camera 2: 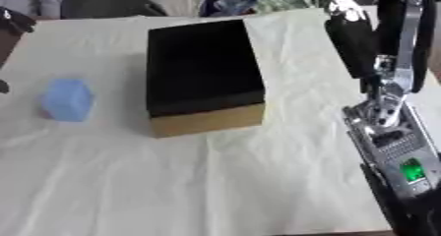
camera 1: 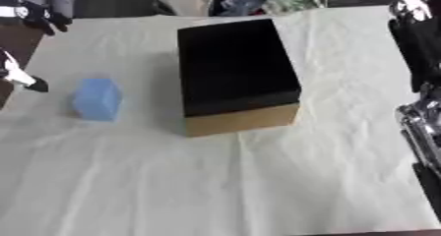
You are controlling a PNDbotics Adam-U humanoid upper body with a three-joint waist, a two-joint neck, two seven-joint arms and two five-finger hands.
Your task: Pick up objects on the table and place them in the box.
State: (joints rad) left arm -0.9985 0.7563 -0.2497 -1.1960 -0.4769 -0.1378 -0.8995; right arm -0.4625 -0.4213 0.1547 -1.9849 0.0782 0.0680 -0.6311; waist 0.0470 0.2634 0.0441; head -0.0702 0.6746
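Right robot hand [camera 2: 351, 31] hangs over the cream-papered table [camera 2: 258, 181].

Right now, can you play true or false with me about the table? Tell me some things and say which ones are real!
1. The blue block is inside the box. False: it sits on the white cloth, apart from the box, on the box's left side.
2. The box looks dark inside and has a tan front wall. True.
3. The robot's right arm is carrying the blue block. False: that arm is over on the right side of the table, far from the block, and nothing shows in it.
4. The table is covered with a white, wrinkled cloth. True.
5. Two blue blocks lie on the cloth. False: only one blue block shows.
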